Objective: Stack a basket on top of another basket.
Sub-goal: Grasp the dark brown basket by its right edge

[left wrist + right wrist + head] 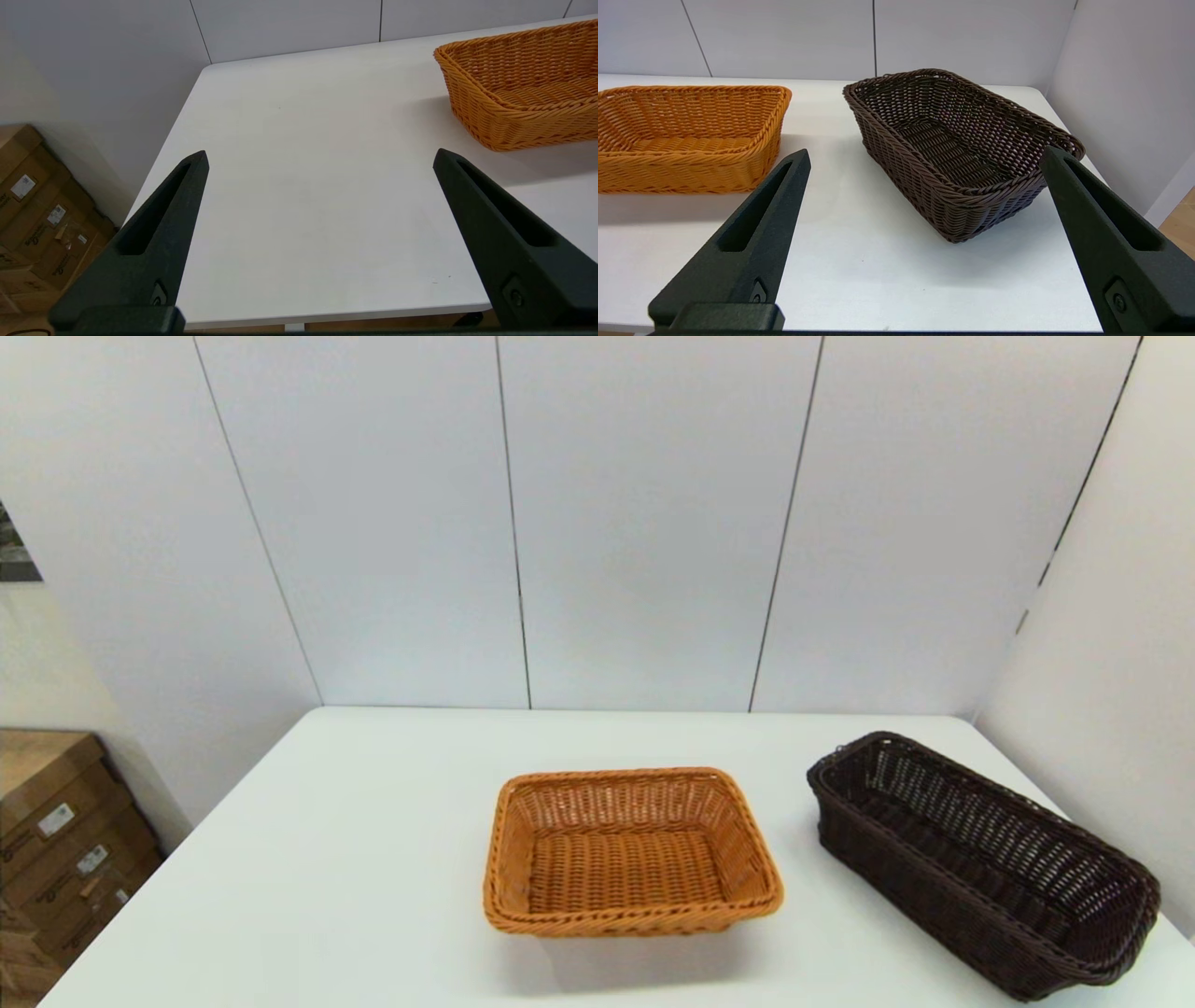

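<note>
White table [355, 859] w/ two wicker baskets, both upright and sitting apart – not stacked. The orange-tan basket [631, 851] is near the table's middle, its long side facing the robot; the dark brown basket [980, 859] sits to its right, angled, running from mid-table toward the front right corner, close to the right edge by the side wall. Neither arm shows in the head view. Left gripper [320, 161] hovers above the bare left-front part of the table, fingers spread wide, nothing between them; the orange-tan basket is off to its side, well clear. Right gripper [924, 156] hangs above the front edge on the right, fingers also wide apart and holding nothing – the dark brown basket lies just ahead of it, untouched. Cardboard boxes [56, 840] stand on the floor left of the table.
</note>
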Motion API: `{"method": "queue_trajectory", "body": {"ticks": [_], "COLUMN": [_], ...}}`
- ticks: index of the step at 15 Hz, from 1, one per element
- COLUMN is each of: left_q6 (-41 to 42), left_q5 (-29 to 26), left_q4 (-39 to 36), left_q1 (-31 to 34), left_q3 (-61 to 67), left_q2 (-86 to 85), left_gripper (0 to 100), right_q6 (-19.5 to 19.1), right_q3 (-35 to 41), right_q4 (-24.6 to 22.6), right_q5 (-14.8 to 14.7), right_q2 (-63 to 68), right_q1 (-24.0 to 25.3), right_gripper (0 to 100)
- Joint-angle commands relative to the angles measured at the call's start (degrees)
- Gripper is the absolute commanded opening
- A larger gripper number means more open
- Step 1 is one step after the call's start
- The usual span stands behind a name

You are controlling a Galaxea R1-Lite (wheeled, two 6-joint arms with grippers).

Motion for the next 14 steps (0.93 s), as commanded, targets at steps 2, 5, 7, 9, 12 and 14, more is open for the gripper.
{"method": "queue_trajectory", "body": {"ticks": [2,5,7,9,12,14], "left_q6": [0.0,0.0,0.0,0.0,0.0,0.0], "left_q5": [0.0,0.0,0.0,0.0,0.0,0.0], "left_q4": [0.1,0.1,0.1,0.1,0.1,0.1], "left_q1": [0.0,0.0,0.0,0.0,0.0,0.0], "left_q3": [0.1,0.1,0.1,0.1,0.1,0.1], "left_q2": [0.0,0.0,0.0,0.0,0.0,0.0], "left_gripper": [100,100,100,100,100,100], "right_q6": [0.0,0.0,0.0,0.0,-0.5,-0.4], "right_q3": [0.1,0.1,0.1,0.1,0.1,0.1], "right_q4": [0.0,0.0,0.0,0.0,0.0,0.1], "right_q5": [0.0,0.0,0.0,0.0,0.0,0.0], "right_q2": [0.1,0.1,0.1,0.1,0.1,0.1], "right_q1": [0.0,0.0,0.0,0.0,0.0,0.0], "right_gripper": [100,100,100,100,100,100]}}
